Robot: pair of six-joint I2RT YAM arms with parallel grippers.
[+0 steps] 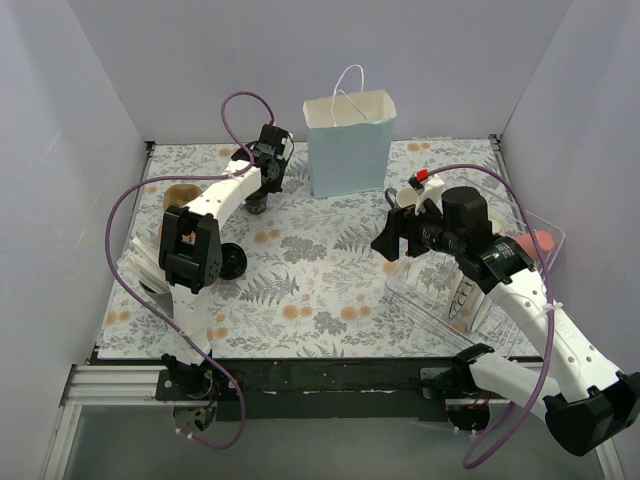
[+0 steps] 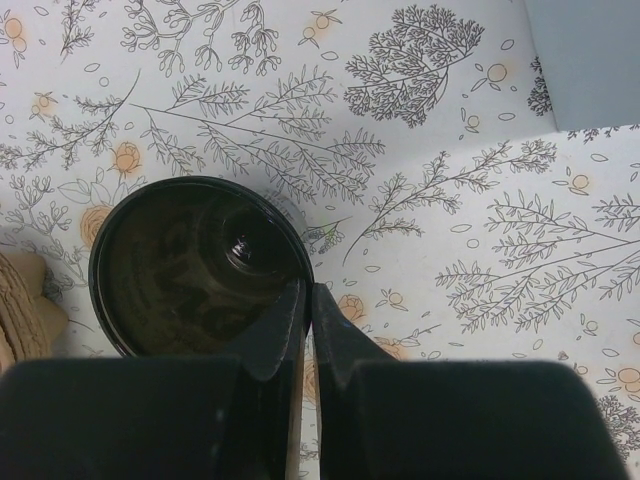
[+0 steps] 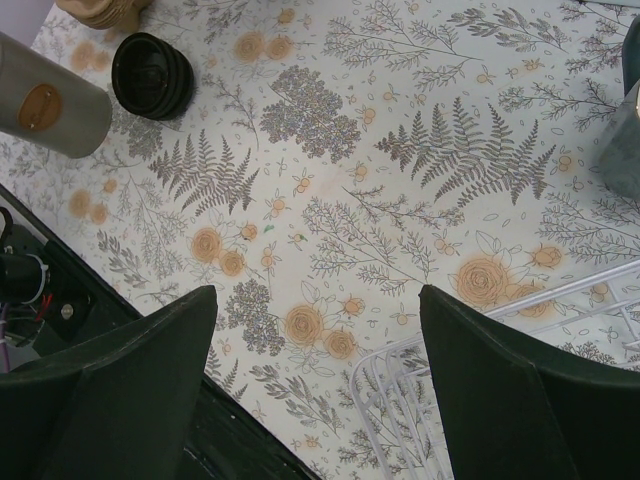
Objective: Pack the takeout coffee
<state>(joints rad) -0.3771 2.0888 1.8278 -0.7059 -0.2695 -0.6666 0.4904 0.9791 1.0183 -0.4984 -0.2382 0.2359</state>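
The takeout coffee (image 2: 190, 270) is a small dark cup standing on the floral cloth at the back left; in the top view (image 1: 257, 206) it is mostly under my left wrist. No lid shows on it, and its top looks dark and glossy. My left gripper (image 2: 306, 290) is shut on the cup's near-right rim, one finger inside and one outside; it also shows in the top view (image 1: 263, 192). The light-blue paper bag (image 1: 350, 145) stands upright and open at the back middle, right of the cup. My right gripper (image 1: 388, 245) is open and empty above the cloth (image 3: 315, 290).
A black round lid-like piece (image 1: 232, 262) lies near the left arm and shows in the right wrist view (image 3: 152, 75) beside a grey cylinder with an orange oval on it. A clear rack (image 1: 480, 280) fills the right side. A grey mug (image 1: 407, 200) stands behind the right gripper. A tan object (image 2: 20, 310) sits left of the cup.
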